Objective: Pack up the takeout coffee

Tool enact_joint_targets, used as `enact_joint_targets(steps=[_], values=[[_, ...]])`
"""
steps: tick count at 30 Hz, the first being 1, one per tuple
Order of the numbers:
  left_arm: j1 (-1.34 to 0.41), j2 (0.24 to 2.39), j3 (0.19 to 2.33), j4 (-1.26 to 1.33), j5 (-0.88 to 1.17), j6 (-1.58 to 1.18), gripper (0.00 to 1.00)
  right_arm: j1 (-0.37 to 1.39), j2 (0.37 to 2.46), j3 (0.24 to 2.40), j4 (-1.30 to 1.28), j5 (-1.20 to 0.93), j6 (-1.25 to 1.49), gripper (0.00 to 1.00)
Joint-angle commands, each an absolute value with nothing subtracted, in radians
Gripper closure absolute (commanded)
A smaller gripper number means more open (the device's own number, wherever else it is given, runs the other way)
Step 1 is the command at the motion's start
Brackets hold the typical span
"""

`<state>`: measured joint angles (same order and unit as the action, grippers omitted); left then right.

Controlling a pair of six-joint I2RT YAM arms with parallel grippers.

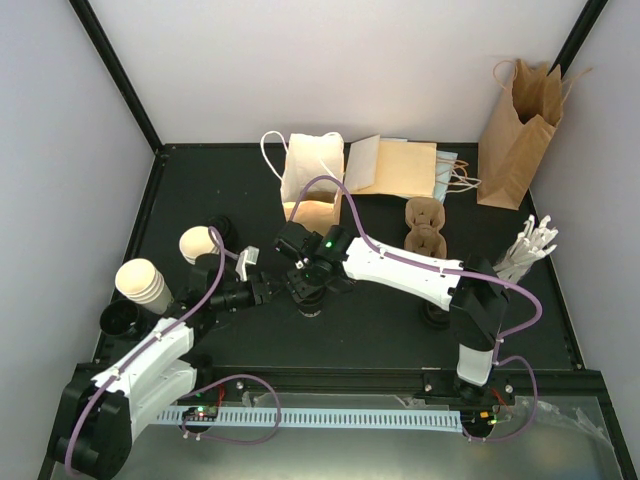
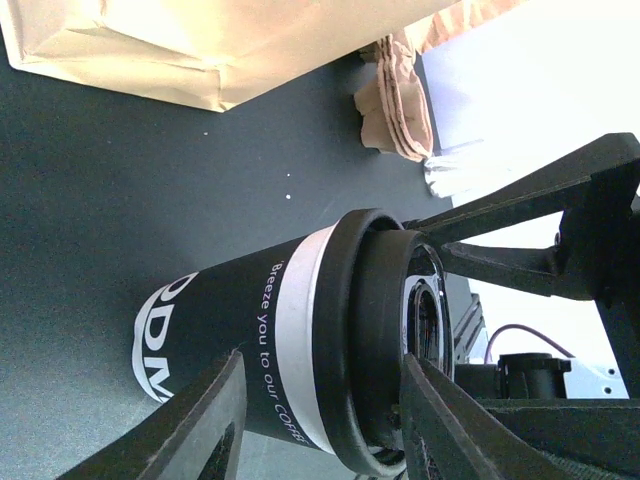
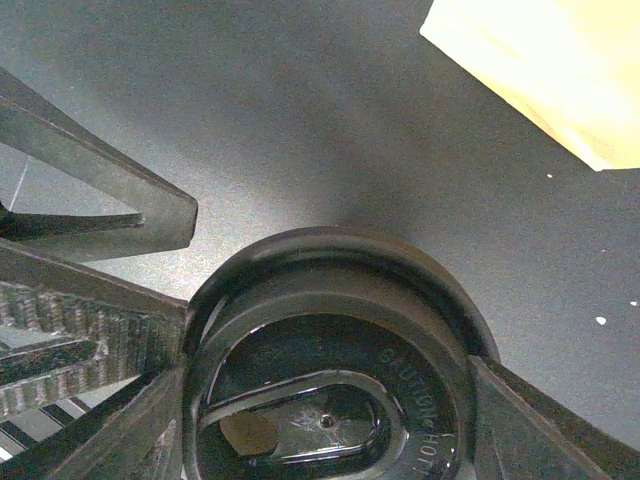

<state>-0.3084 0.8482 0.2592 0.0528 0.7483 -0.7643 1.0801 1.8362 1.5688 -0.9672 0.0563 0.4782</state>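
Note:
A takeout coffee cup (image 2: 300, 340) with a black printed sleeve, a white band and a black lid stands mid-table, under the two wrists (image 1: 311, 303). My right gripper (image 3: 335, 400) is over it from above, shut on the lid (image 3: 330, 330), with a finger (image 3: 500, 420) pressed to each side of the rim. My left gripper (image 2: 320, 420) comes in from the left with its fingers (image 2: 190, 420) apart. The cup lies just beyond its tips and neither finger clamps it. The right gripper's fingers (image 2: 520, 200) show at the lid in the left wrist view.
An open kraft bag with white handles (image 1: 312, 180) stands behind the grippers, flat bags (image 1: 395, 165) beside it and a tall bag (image 1: 518, 135) at back right. A cardboard carrier (image 1: 424, 225), white sticks (image 1: 530, 245), cream cup stacks (image 1: 140, 283) and loose black lids (image 1: 120, 318) surround them.

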Motion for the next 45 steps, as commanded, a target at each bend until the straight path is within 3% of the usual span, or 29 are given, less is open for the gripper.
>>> enact_joint_targets(steps=[1, 5, 10, 16, 28, 45], values=[[-0.307, 0.857, 0.256, 0.116, 0.783, -0.774, 0.53, 1.074, 1.899, 1.534, -1.029, 0.035, 0.468, 0.31], [-0.307, 0.876, 0.258, 0.112, 0.780, -0.772, 0.53, 1.074, 1.899, 1.534, -1.028, 0.036, 0.468, 0.31], [-0.304, 0.793, 0.272, 0.007, 0.692, -0.754, 0.63, 1.074, 1.898, 1.533, -1.031, 0.041, 0.470, 0.31], [-0.301, 0.616, 0.232, -0.020, 0.590, -0.771, 0.58, 1.074, 1.893, 1.532, -1.030, 0.041, 0.469, 0.31], [-0.301, 0.885, 0.258, 0.129, 0.805, -0.772, 0.60, 1.074, 1.893, 1.533, -1.029, 0.036, 0.466, 0.31], [-0.299, 0.875, 0.242, 0.158, 0.796, -0.781, 0.58, 1.074, 1.895, 1.541, -1.031, 0.024, 0.455, 0.32]])
